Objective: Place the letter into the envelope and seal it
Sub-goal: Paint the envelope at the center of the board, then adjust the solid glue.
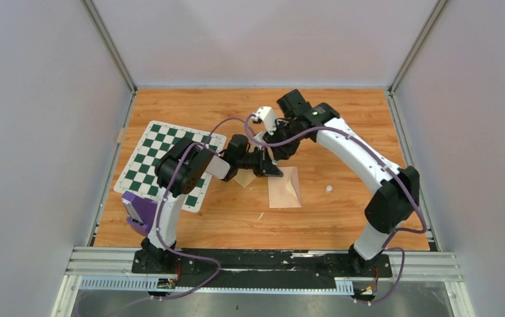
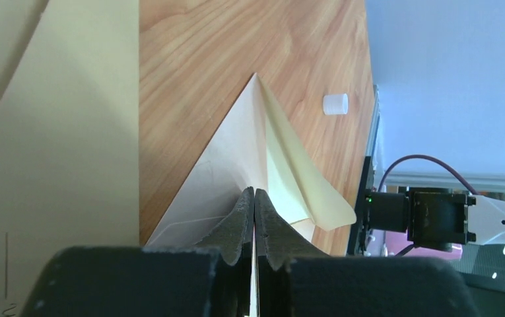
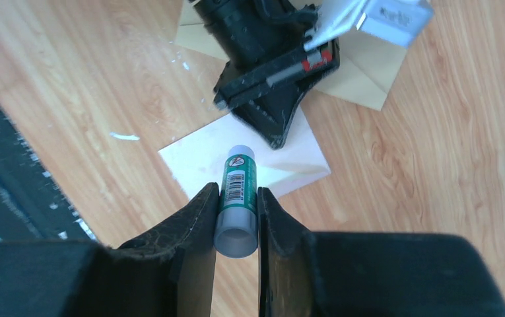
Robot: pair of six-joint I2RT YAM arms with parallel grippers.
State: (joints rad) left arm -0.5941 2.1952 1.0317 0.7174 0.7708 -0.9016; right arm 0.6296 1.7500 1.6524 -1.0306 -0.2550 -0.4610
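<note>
Left gripper and right gripper crowd the envelope; table to its right is open save a white cap.

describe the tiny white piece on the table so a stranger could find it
Start at the wooden table, then the pale envelope near its middle. Just right of it, on bare wood, sits the white piece: a stubby cylinder, not flat like the envelope.
</note>
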